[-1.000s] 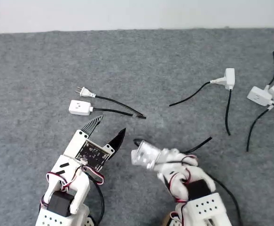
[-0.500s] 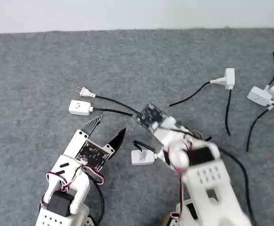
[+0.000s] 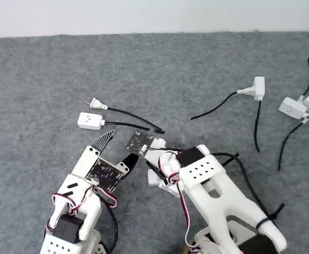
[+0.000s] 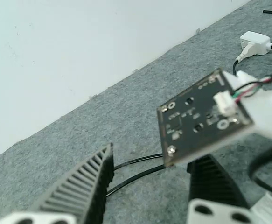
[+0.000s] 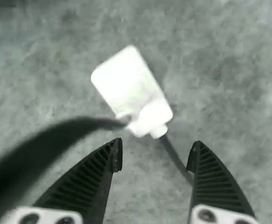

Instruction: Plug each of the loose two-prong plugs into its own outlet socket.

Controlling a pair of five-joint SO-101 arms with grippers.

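One white socket (image 5: 129,91) beyond right hand (image 5: 156,142)

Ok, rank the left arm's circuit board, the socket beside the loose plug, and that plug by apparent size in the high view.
1. Circuit board, though raised nearer the camera.
2. Socket.
3. Loose plug, clearly smallest.

The bench (image 3: 196,63) is covered in grey felt-like cloth, matt and coarse-napped. The left tool (image 3: 126,138) and right tool (image 5: 157,143) have black plastic fingers (image 5: 87,182), ribbed and dull. The arm shells (image 3: 218,185) are smooth white plastic with a faint sheen, as is the socket block (image 5: 131,91). The circuit board (image 4: 196,116) is dark and matt, dotted with bright metal solder points. The cords (image 3: 130,114) look like smooth black rubber.
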